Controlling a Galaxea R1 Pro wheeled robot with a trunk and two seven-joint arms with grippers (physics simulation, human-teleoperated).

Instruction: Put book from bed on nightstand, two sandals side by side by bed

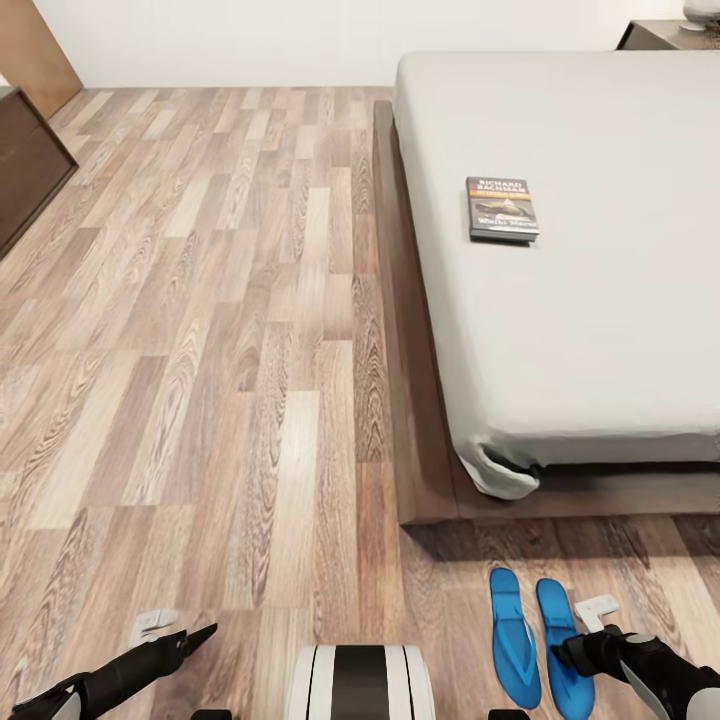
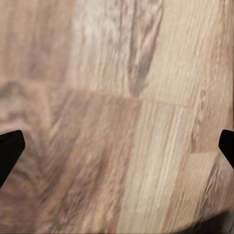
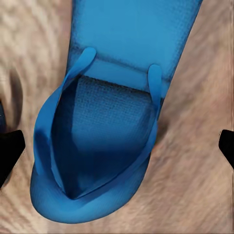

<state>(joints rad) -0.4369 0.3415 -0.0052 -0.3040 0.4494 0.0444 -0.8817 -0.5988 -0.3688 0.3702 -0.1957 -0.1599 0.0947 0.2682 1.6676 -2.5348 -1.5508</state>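
Head view shows both sandals (image 1: pixel 540 648) side by side on the floor (image 1: pixel 220 350) at the bed's (image 1: pixel 600 330) foot, book (image 1: pixel 501 208) on the mattress; right fingers (image 3: pixel 10 151) spread wide, empty, like the left fingers (image 2: pixel 10 148).

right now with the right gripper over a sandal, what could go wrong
1. The right gripper hangs open over one sandal; the pair already lies side by side near the bed, so a nudge could skew it.
2. The book lies near the mattress's left edge, probably a short reach over the frame from that side.
3. The nightstand is at the far corner, so carrying risks a drop.
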